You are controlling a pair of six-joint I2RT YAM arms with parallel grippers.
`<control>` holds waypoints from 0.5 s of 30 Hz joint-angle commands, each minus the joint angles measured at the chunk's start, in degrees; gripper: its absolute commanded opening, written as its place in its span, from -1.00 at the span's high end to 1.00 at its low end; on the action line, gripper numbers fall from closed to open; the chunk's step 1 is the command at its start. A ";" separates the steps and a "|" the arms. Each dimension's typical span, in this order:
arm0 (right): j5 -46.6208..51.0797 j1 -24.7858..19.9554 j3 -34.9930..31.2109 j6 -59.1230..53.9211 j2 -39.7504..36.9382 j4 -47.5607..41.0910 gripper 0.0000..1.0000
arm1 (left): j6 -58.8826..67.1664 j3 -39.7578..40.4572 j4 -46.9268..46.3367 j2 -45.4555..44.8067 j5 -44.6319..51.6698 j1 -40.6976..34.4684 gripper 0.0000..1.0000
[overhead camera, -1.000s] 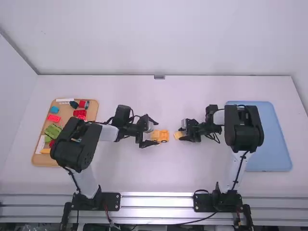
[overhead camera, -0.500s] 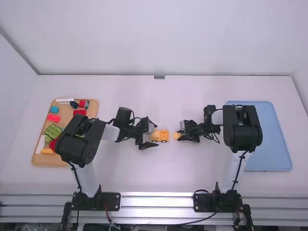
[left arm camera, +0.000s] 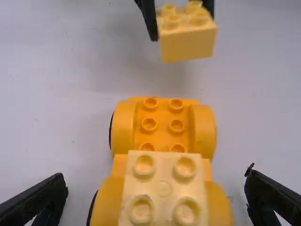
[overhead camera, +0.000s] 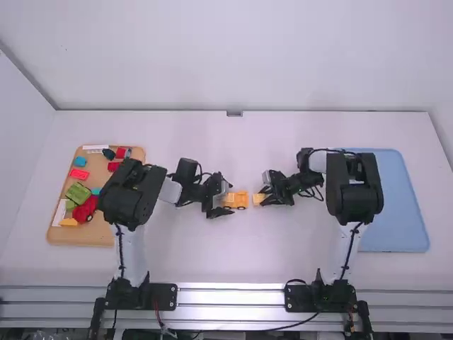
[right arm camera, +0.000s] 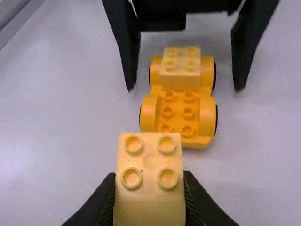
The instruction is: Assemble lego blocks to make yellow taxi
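An orange wheeled base (overhead camera: 241, 200) stands mid-table, a pale yellow block (left arm camera: 164, 188) mounted on one end and bare studs on the other. Around the block end my left gripper (overhead camera: 225, 200) stands open; in the left wrist view the left gripper (left arm camera: 157, 197) has a finger on each side, apart from the base. My right gripper (overhead camera: 263, 196) is beside the base's studded end, a second pale yellow block (overhead camera: 259, 198) in it. In the right wrist view the right gripper (right arm camera: 149, 197) is shut on this block (right arm camera: 149, 165), which is held studs up, apart from the base.
At the left, an orange-brown tray (overhead camera: 67, 235) holds several loose pieces, among them a green block (overhead camera: 78, 192), a red wheeled piece (overhead camera: 85, 210) and a blue block (overhead camera: 81, 161). A blue tray (overhead camera: 407, 212) lies at the right, behind the right arm.
The right gripper has moved slightly left with its block, nearer the base. The left arm's upper links have swung right, while its gripper has stayed around the block end of the base.
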 commanded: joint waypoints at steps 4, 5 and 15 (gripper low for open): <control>-0.31 3.15 2.51 -1.01 -1.22 -0.85 0.65 | 1.25 2.64 0.26 4.00 3.56 -0.81 -0.94; -0.31 3.26 2.54 -0.98 -1.22 -0.85 0.65 | 1.25 2.62 0.26 4.02 3.41 -0.81 -0.92; 1.27 5.07 5.33 6.84 -1.27 -0.63 0.95 | 0.81 -0.31 5.11 4.17 1.60 -0.79 -0.57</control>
